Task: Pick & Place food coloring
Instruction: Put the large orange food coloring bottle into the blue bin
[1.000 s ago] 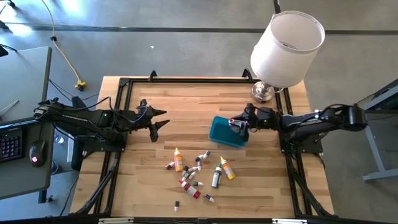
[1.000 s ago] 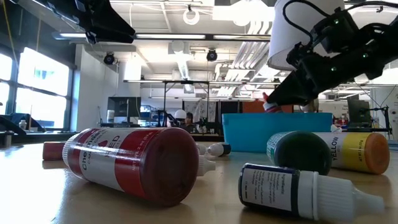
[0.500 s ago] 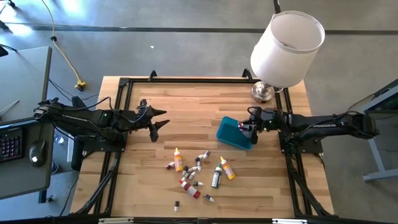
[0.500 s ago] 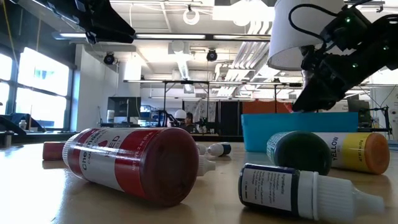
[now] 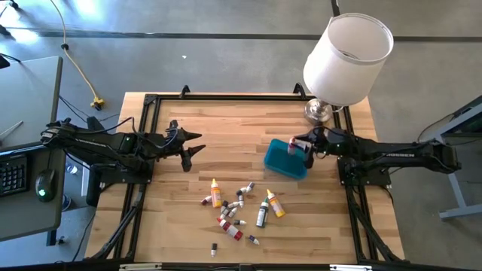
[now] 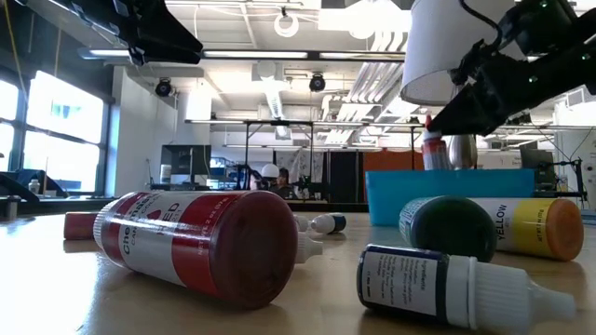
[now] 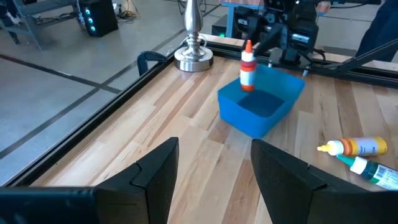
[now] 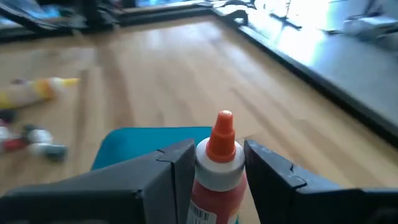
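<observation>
My right gripper (image 5: 303, 147) is shut on a red food coloring bottle (image 7: 247, 65) with an orange cap, held upright over the far end of the teal bin (image 5: 282, 162). The other food coloring bottles (image 5: 237, 207), yellow, red, dark green and whitish, lie on their sides in a loose cluster on the wood near the table's front. The left gripper (image 5: 193, 149) hangs open above the table's left part, apart from everything; the left wrist view shows nothing between its fingers (image 7: 155, 177). My right gripper pinches the bottle's shoulder (image 8: 217, 177), just below the orange cap, between its two fingers (image 8: 177, 171). The fingers reach in from the table's right side, slanting a little downward. The bottle stands upright, cap up; the bin's wall (image 6: 400, 200) hides its lower end.
A lamp with a white shade (image 5: 348, 59) and a metal foot (image 5: 318, 113) stands at the table's far right corner, close behind the right arm. A black frame (image 5: 226, 97) runs around the tabletop. Bare wood lies between the left gripper and the bin.
My right gripper has drawn back toward the table's right edge and risen, with the red bottle in its fingers, which has come up from inside the bin and stands upright. The bin has slid a little toward the right edge.
</observation>
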`<state>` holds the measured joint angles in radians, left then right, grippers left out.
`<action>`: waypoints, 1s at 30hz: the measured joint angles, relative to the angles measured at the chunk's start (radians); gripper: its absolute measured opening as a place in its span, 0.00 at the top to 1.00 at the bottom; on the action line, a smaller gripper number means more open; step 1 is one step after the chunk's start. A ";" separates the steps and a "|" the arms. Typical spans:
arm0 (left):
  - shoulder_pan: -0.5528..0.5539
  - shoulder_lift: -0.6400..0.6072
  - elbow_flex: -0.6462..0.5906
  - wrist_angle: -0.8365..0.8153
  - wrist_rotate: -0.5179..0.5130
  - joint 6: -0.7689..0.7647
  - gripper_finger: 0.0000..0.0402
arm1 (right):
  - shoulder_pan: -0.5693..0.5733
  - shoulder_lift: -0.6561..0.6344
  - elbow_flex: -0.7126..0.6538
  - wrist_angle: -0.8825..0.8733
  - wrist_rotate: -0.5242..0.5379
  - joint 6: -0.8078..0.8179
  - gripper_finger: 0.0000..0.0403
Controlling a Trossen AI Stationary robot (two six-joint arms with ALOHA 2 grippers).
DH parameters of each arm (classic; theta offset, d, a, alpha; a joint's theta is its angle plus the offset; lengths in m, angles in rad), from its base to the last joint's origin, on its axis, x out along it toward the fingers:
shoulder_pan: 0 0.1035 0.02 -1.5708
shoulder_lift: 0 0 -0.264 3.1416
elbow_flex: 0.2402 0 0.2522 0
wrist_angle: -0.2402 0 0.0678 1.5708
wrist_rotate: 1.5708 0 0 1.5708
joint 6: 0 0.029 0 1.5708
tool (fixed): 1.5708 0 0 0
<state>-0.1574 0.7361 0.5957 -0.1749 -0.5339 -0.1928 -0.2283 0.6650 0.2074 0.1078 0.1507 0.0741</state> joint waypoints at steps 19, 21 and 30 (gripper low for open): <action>0.000 0.000 0.000 0.000 -0.001 0.001 0.51 | 0.000 0.390 -0.113 0.750 -0.033 -0.035 0.69; 0.000 0.000 0.000 0.000 -0.001 0.001 0.51 | 0.000 0.444 -0.094 0.800 -0.030 -0.053 0.69; 0.000 0.000 0.000 -0.002 -0.001 0.001 0.51 | 0.000 0.680 -0.038 0.847 0.002 -0.058 0.69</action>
<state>-0.1573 0.7361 0.5961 -0.1766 -0.5346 -0.1921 -0.2286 1.3447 0.1691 0.9544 0.1530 0.0160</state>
